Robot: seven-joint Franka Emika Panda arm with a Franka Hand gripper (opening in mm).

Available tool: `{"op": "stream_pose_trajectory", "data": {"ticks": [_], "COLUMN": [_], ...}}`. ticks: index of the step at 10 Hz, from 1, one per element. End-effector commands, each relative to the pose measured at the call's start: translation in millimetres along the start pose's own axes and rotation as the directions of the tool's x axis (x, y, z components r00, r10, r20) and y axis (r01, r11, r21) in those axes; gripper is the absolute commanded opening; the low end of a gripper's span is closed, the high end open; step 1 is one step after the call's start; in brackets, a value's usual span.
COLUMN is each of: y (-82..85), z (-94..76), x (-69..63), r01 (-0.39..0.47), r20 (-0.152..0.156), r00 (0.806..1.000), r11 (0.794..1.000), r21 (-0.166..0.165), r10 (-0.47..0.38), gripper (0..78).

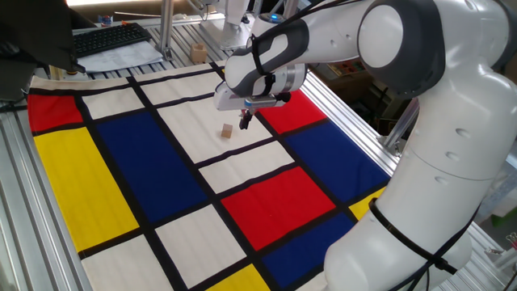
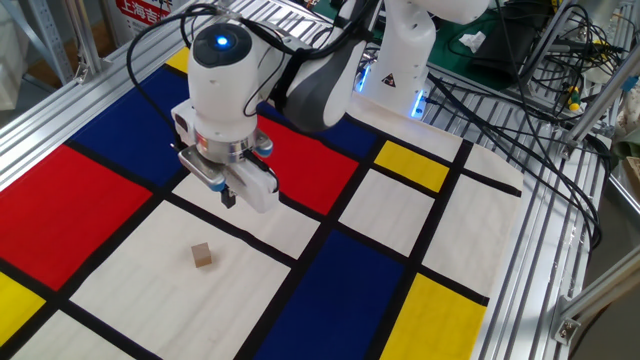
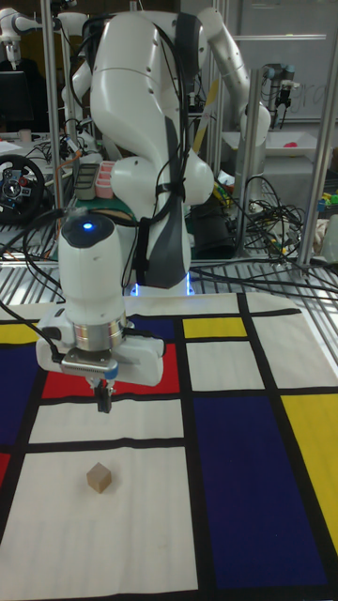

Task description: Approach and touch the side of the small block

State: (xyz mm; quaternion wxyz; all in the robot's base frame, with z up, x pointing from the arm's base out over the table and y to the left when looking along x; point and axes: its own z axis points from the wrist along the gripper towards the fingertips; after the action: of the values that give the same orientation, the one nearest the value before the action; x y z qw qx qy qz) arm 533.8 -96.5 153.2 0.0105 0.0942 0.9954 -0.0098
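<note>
The small block (image 1: 228, 131) (image 2: 203, 256) (image 3: 99, 479) is a tiny light-brown wooden cube resting on a white panel of the colored mat. My gripper (image 1: 245, 121) (image 2: 229, 198) (image 3: 102, 402) hangs above the mat a short way from the cube, apart from it. It ends in one dark narrow tip pointing down. The fingers look pressed together with nothing between them. In the tall fixed view the tip is above and slightly right of the cube.
A bigger tan block (image 1: 199, 53) stands on the metal frame beyond the mat's far edge. A keyboard (image 1: 109, 39) lies at the back left. Aluminium rails (image 2: 545, 250) and cables (image 2: 520, 90) border the mat. The robot's base (image 2: 400, 60) stands at the mat's edge.
</note>
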Motion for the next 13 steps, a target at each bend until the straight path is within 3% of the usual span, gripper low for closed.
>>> {"op": "stream_pose_trajectory", "data": {"ticks": [1, 4, 6, 8, 10, 13], "y": [-1.3, -7.6, -7.3, -6.7, -8.0, -11.0], "z": [-1.2, 0.4, 5.7, 16.1, 20.7, 28.6], "x": [-0.3, -1.2, -7.2, -27.1, -52.2, -71.3], "r01": [-0.014, -0.029, -0.147, -0.23, -0.241, -0.23], "r20": [0.002, -0.001, -0.005, -0.001, 0.0, -0.001], "r00": [1.0, 1.0, 0.989, 0.973, 0.971, 0.973], "r11": [1.0, 1.0, 0.989, 0.973, 0.971, 0.973], "r21": [0.002, 0.001, -0.001, 0.0, -0.001, -0.001], "r10": [0.014, 0.029, 0.147, 0.23, 0.241, 0.23], "gripper": [0.0, 0.0, 0.0, 0.0, 0.0, 0.0]}}
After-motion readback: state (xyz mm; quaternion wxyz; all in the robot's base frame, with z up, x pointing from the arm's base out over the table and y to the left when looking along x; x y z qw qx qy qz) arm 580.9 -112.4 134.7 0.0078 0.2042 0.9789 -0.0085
